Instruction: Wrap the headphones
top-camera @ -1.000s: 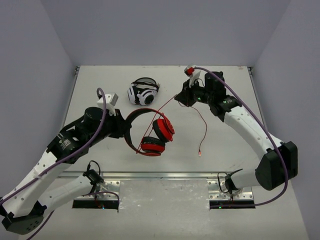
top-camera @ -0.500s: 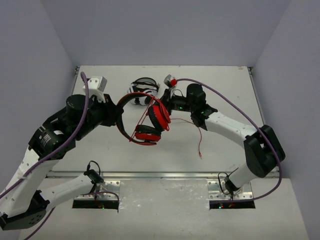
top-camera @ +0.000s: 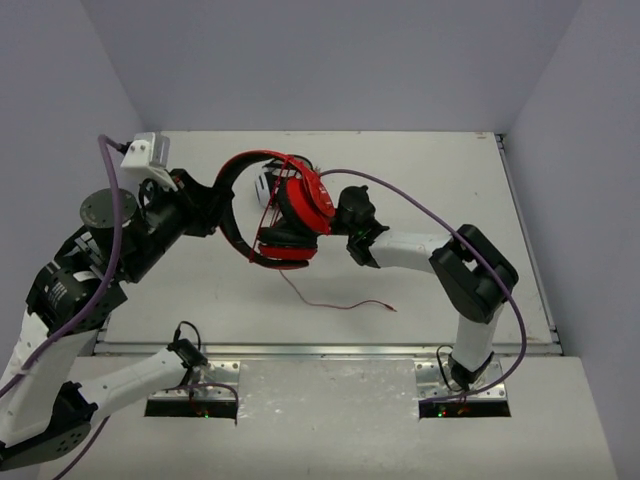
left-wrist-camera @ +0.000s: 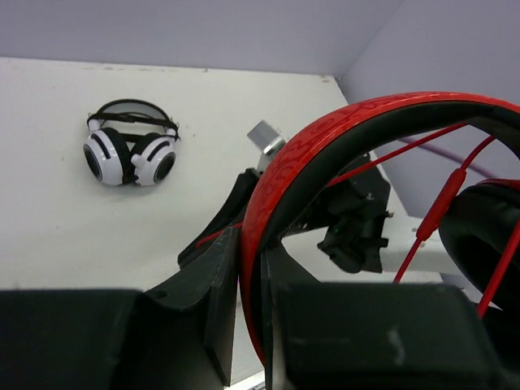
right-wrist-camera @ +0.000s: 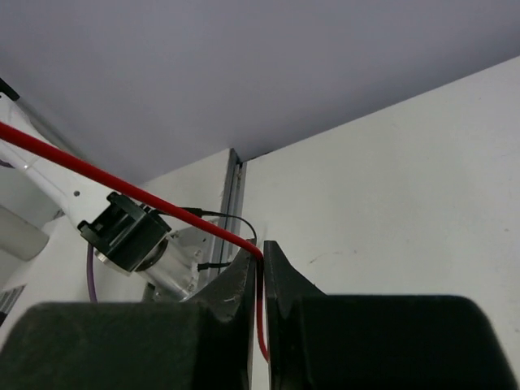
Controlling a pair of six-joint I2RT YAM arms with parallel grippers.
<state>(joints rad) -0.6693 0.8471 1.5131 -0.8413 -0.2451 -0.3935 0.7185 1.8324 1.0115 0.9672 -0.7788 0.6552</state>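
The red headphones (top-camera: 296, 204) hang in the air over the table's middle back. My left gripper (top-camera: 222, 203) is shut on the red, black-lined headband (left-wrist-camera: 325, 138), which runs between its jaws in the left wrist view (left-wrist-camera: 252, 272). My right gripper (top-camera: 333, 218) is well below the ear cups and is shut on the thin red cable (right-wrist-camera: 122, 183), which bends down between its jaws (right-wrist-camera: 261, 262). Strands of cable cross the headband (left-wrist-camera: 443, 199). The cable's loose tail (top-camera: 335, 303) lies on the table below.
White-and-black striped headphones (left-wrist-camera: 130, 154) stand at the table's back, mostly hidden behind the red ones in the top view (top-camera: 265, 186). The table's near metal rail (top-camera: 330, 349) runs in front of the arm bases.
My left arm has lifted the headphones up and back. My right gripper has swung left beneath the ear cups. The cable tail has dragged left across the table.
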